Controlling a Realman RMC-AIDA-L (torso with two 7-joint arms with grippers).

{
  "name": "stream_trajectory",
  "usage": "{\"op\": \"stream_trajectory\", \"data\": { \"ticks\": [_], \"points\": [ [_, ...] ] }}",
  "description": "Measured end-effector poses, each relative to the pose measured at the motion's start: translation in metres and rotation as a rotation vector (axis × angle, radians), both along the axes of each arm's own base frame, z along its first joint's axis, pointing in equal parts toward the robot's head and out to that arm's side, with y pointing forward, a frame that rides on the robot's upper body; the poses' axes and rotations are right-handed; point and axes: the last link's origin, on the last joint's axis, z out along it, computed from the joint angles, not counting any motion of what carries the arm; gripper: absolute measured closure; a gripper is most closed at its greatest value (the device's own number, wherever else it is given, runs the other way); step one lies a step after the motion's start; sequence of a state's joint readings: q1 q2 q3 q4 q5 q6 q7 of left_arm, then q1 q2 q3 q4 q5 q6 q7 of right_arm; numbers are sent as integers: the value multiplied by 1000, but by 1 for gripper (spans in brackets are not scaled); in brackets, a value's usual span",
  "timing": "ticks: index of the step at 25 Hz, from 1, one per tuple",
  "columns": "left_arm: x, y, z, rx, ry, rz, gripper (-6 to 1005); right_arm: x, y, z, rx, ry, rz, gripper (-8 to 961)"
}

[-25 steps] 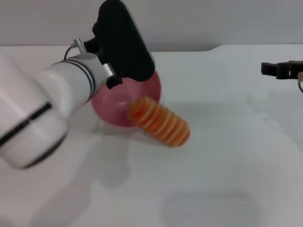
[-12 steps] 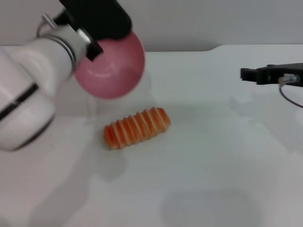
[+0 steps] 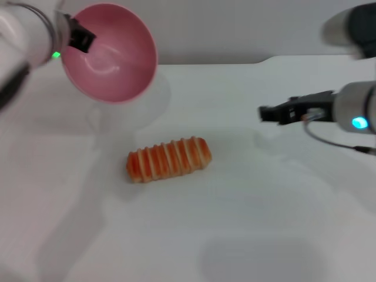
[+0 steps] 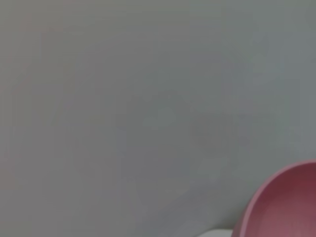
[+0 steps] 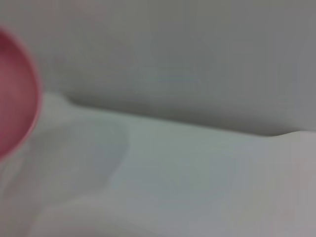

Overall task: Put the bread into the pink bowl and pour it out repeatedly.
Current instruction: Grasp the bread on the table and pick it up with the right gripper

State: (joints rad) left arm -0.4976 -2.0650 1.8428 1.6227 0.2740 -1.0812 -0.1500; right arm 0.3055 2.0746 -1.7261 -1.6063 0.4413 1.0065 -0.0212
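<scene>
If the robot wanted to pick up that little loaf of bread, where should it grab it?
Probably around its middle, coming straight down from above. The bread lies flat on the white table with nothing touching it, its long axis running roughly left to right. Fingers closing across the short width, front and back, should fit best. The right gripper is free; the left gripper holds the pink bowl.

Bare lab-style test bench: plain white table [image 3: 247,223], blank grey wall [image 3: 235,29], toy props.

One bread [image 3: 168,160], one pink bowl [image 3: 110,51], two grippers — left gripper [image 3: 81,39], right gripper [image 3: 265,113].
</scene>
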Motion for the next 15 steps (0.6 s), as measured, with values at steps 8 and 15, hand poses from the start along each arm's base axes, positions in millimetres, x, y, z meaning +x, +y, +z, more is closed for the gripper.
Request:
{"op": "stream_trajectory", "data": {
  "ticks": [8, 15],
  "points": [
    [-20, 11, 29, 59, -142, 119, 953, -13, 14, -59, -134, 11, 50, 268],
    [-24, 13, 26, 42, -138, 137, 953, -24, 21, -80, -169, 35, 75, 268]
  ]
}}
